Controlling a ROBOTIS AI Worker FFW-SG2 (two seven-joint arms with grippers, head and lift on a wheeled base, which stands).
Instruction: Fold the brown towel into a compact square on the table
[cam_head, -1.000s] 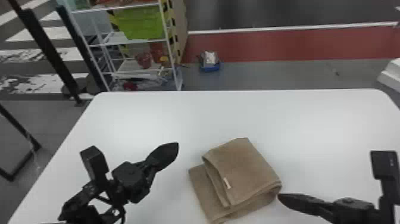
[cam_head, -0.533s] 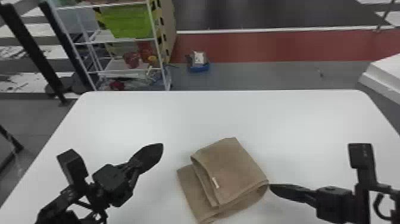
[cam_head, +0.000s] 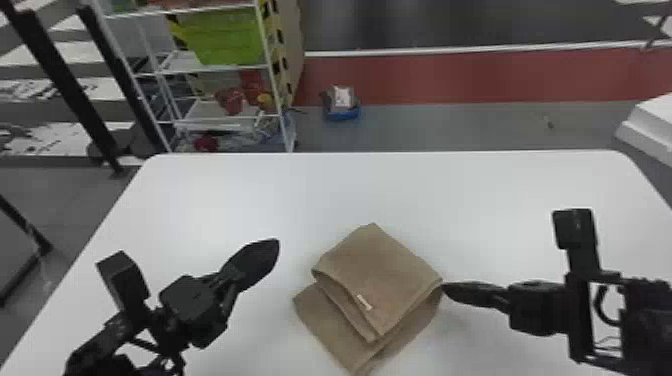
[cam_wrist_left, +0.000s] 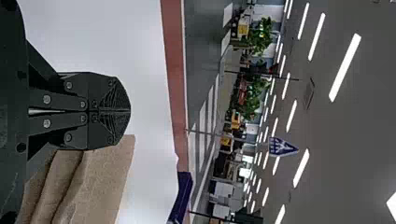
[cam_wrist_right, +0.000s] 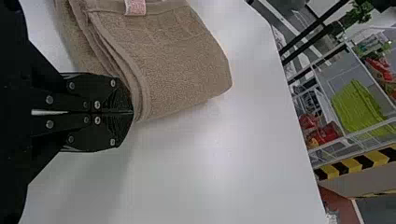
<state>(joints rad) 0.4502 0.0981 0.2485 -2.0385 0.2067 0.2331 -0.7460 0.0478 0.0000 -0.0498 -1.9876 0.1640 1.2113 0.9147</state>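
- Brown terry-cloth towel, folded roughly four-sided, lay flat in stacked layers, soft and slightly puffy at the folds.
- Not an even square: lower layer stuck out past the upper fold on the left and near sides.
- Sat askew, one corner toward the far edge of the white, round-cornered table, about mid-width.
- Small pale, pinkish fabric tag showed by the top layer's left edge.

Matt, rough cloth towel; smooth, faintly glossy table.

Bright overhead strip lights, soft shadows
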